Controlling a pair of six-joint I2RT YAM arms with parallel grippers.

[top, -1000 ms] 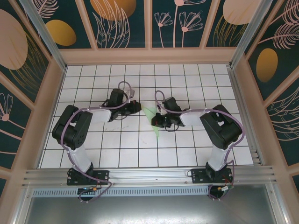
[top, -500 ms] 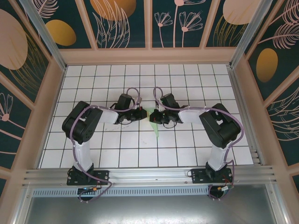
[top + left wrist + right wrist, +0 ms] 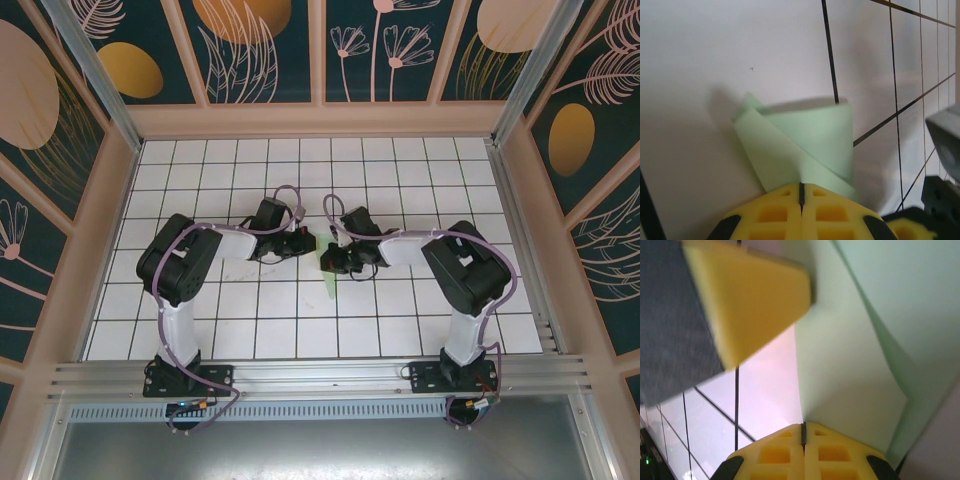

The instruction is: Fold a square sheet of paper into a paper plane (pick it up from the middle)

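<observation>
Tabletop (image 3: 260, 330): white, ruled in a black square grid.
Frame (image 3: 320, 120): pale wood, on three sides.
Wall panels (image 3: 265, 50): dark teal, printed with gold discs and pale line-drawn flowers and leaves.
Near edge: aluminium rail (image 3: 320, 375).
Light: even.

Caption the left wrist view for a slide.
Left gripper shut on folded mint-green paper over the white gridded table.

Both arms reach forward and fold inward toward the centre, elbows out, wrists turned to face each other. The left gripper (image 3: 305, 243) and right gripper (image 3: 328, 257) sit low, almost tip to tip, each with its jaws pressed together.
</observation>
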